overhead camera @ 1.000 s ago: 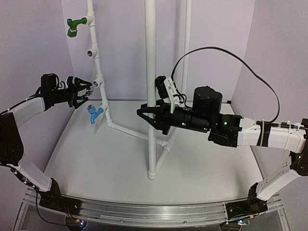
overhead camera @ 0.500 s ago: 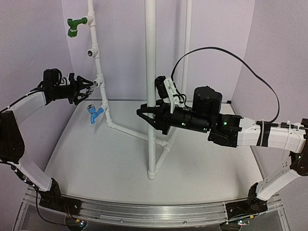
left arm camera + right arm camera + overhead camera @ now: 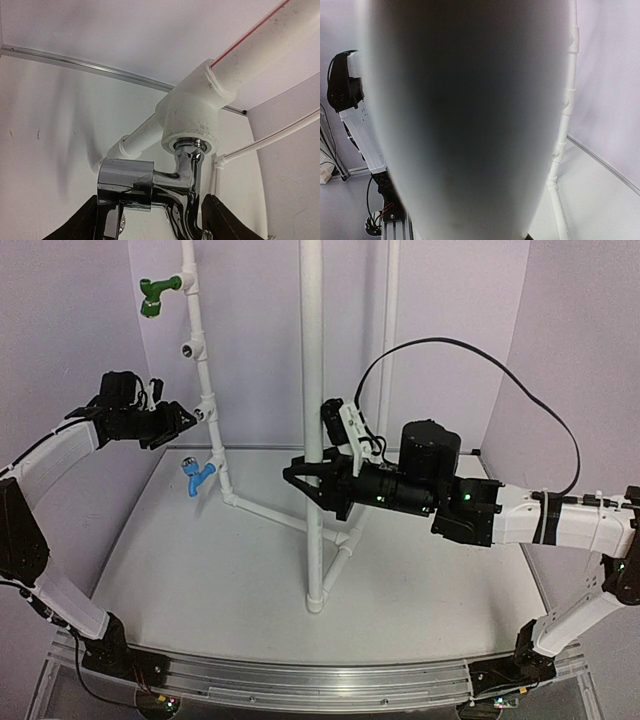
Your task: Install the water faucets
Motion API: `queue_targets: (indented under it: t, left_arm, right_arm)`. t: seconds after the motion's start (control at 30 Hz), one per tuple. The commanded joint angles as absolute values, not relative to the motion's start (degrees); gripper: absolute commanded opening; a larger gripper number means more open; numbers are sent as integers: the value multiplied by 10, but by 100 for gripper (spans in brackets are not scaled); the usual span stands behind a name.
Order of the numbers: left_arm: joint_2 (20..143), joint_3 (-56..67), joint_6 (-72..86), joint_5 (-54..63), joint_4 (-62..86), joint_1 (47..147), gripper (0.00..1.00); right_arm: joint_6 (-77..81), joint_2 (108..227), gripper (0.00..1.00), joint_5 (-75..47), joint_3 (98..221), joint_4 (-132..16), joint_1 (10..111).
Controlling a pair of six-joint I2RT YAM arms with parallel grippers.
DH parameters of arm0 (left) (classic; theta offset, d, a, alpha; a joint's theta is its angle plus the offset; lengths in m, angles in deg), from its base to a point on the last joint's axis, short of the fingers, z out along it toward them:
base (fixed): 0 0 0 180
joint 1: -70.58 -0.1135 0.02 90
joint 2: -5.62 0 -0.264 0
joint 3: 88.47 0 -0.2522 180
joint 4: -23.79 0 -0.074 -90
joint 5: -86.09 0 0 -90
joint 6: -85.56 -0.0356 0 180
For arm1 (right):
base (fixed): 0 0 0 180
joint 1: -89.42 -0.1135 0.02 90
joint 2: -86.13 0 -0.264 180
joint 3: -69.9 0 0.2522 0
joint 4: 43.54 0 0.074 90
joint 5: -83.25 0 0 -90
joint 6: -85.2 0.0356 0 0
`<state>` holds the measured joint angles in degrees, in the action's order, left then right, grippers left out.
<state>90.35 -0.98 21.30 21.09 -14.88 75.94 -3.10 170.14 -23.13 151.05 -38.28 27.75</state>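
Note:
The silver chrome faucet [image 3: 175,180] is threaded into a white tee [image 3: 190,117] on the thin pipe run. My left gripper [image 3: 150,220] [image 3: 183,420] holds it, one finger against the handle and the other against the spout. A blue faucet [image 3: 197,476] sits in the tee below, and a green one [image 3: 155,295] is at the top. My right gripper [image 3: 300,483] is shut on the thick upright white pipe [image 3: 313,390], which fills the right wrist view [image 3: 465,120].
An empty tee [image 3: 192,348] faces out between the green faucet and the silver one. A slanted pipe [image 3: 275,515] runs from the thin riser to the upright's foot [image 3: 318,602]. Purple walls close in on three sides. A black cable [image 3: 500,360] arcs over the right arm.
The left gripper has kept the silver faucet between its fingers, and its wrist has risen and rolled. The right arm has stayed still on the pipe.

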Motion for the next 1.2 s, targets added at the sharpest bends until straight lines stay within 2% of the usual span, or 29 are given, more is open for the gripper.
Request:
queue_targets:
  t: [0.0, 0.3, 0.5, 0.63, 0.7, 0.77, 0.87, 0.93, 1.17]
  left_arm:
    - [865, -66, 56, 95, -180, 805, 45]
    - [910, -189, -184, -210, -284, 969, 44]
    - [932, -183, -279, -407, -268, 1054, 42]
    - [937, -160, -348, -509, -227, 1098, 45]
    - [939, -165, -347, -514, -228, 1106, 55]
    - [939, -180, -319, -494, -246, 1107, 73]
    - [939, -199, -266, -457, -283, 1107, 95]
    - [930, -199, -228, -439, -294, 1106, 99]
    - [845, -162, -99, -342, -322, 1105, 100]
  right_arm:
    - [50, 1707, 0, -277, 1535, -377, 262]
    - [55, 1715, 0, -273, 1542, -379, 262]
    - [48, 1706, 0, -257, 1538, -379, 262]
    - [48, 1702, 0, -252, 1533, -379, 262]
    - [48, 1702, 0, -253, 1532, -378, 261]
    - [47, 1702, 0, -253, 1532, -378, 262]
    - [46, 1701, 0, -251, 1532, -378, 262]
    - [45, 1700, 0, -250, 1531, -378, 262]
    - [46, 1698, 0, -239, 1523, -378, 262]
